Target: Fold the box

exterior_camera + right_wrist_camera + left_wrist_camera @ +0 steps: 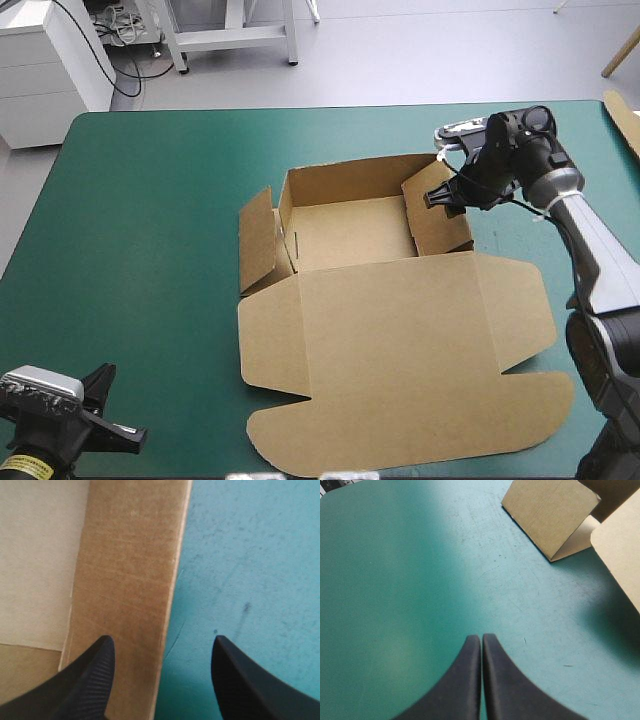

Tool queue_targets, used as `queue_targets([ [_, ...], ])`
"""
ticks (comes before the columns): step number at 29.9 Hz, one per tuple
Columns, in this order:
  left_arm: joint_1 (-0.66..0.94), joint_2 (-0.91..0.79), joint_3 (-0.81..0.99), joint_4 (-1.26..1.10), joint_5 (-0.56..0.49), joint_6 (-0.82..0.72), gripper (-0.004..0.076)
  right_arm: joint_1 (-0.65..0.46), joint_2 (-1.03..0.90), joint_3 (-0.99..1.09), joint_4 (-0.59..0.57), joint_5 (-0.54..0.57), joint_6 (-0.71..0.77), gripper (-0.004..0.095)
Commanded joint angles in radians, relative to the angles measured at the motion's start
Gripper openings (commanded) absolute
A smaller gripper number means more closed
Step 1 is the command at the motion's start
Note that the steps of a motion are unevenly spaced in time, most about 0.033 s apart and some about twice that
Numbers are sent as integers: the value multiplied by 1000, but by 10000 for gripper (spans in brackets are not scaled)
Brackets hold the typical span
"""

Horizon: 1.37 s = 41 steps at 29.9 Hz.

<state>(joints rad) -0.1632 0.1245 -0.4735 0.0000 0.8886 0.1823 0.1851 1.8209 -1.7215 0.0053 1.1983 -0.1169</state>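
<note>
Straddling box (pixel 400 330) wall: right end effector (pixel 162 642)

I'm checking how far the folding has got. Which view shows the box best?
The high view: the whole box shows, walls partly raised, lid flat. The left wrist view catches only a side flap and lid corner ahead of the shut left gripper; the right wrist view only one wall at the open right gripper.

Left hand (pixel 481 639) fingers pressed together, arm tucked near base; right hand (pixel 162 641) fingers spread, arm extended forward.
</note>
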Motion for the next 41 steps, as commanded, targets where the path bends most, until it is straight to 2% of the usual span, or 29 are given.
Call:
queue_targets([
  [1,1,15,-25,-14,-73,-16,-8,-3,23,-21,12,-29,10,538],
  [6,1,15,-25,-15,-73,-14,-8,-3,86,-21,28,-29,10,535],
  [8,1,15,-25,-15,-73,-14,-8,-3,99,-21,28,-29,23,490],
  [9,1,15,-25,-15,-73,-14,-8,-3,100,-21,26,-29,26,440],
  [13,1,15,-25,-15,-73,-14,-8,-3,91,-39,8,-29,29,-10],
  [19,1,15,-25,-15,-74,-14,-8,-3,17,-93,0,-29,35,-21],
  [29,1,15,-25,-15,-74,-14,-8,-3,-293,-96,-5,-29,35,-21],
  [36,1,15,-25,-18,-74,-14,-7,-3,-463,-96,-59,-29,35,-21],
  [39,1,15,-25,-20,-74,-14,17,-3,-502,-96,-61,-29,35,-21],
  [41,1,15,-25,-22,-74,-14,77,-3,-518,-96,-61,-29,35,-21],
])
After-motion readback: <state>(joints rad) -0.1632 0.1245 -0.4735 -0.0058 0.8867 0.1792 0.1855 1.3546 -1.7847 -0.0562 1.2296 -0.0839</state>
